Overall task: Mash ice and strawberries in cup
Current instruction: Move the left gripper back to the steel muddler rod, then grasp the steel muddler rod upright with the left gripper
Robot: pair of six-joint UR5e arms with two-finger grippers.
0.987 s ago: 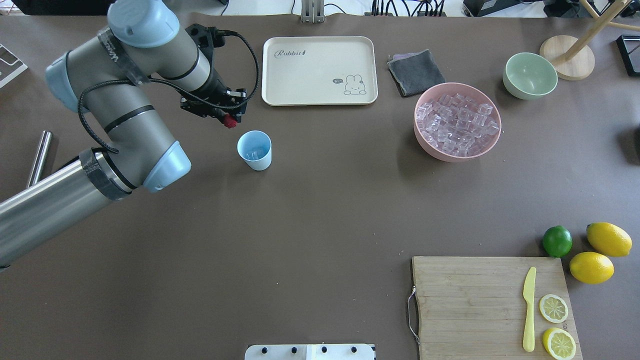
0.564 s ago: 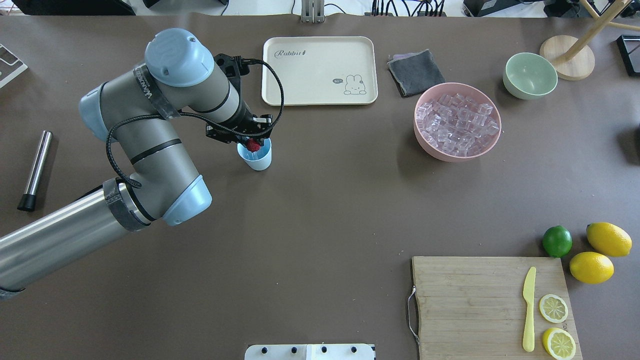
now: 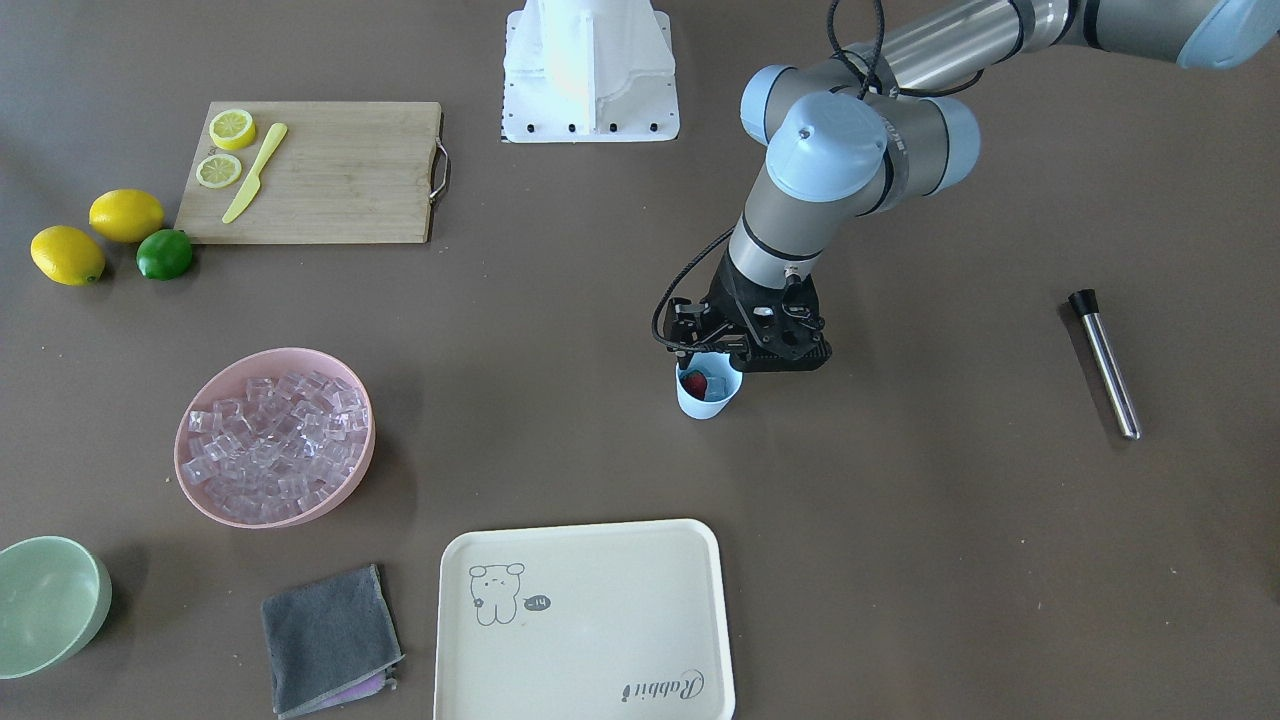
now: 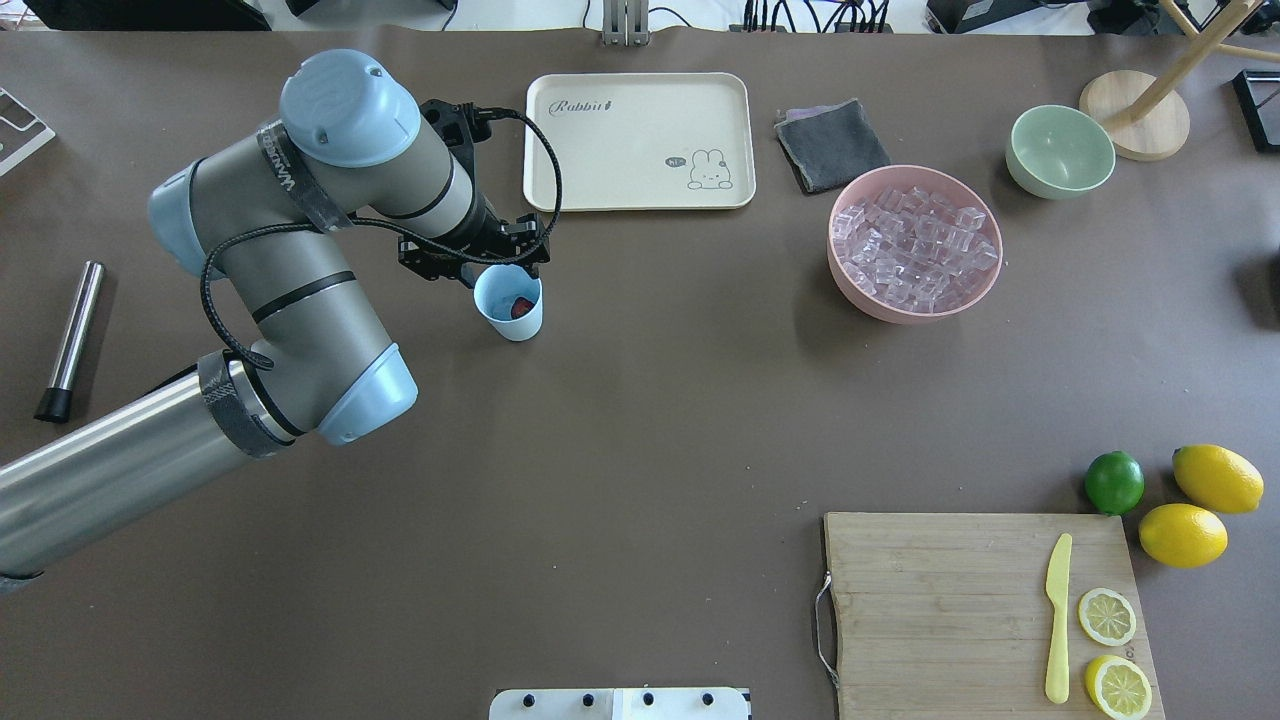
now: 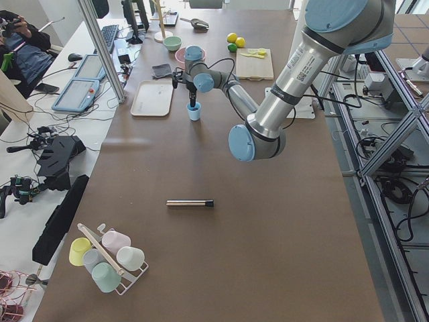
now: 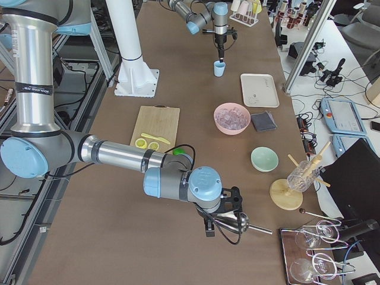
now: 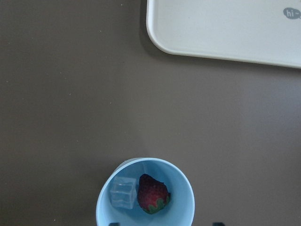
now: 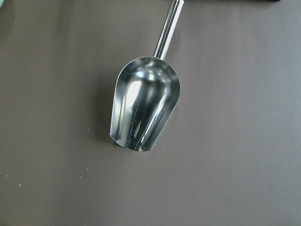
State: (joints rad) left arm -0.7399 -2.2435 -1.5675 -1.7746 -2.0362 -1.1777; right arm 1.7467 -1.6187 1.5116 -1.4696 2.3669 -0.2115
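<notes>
strawberry (image 7: 152, 194) and ice cube (image 7: 122, 194) lie together in the cup (image 7: 181, 187), near the tray (image 7: 225, 28).

You see cup (image 7: 181, 197) upright, mouth to camera, its near rim cut off by the frame. In cup: strawberry (image 7: 152, 194) right of centre, green leaves at its lower right; one ice cube (image 7: 122, 194) touching its left side. Tray (image 7: 225, 28) corner sits up and right of cup, well apart. Table (image 7: 61, 94) lies all round cup. Left gripper (image 7: 163, 224): two dark tips barely show, wide apart, over cup's near side.
</notes>
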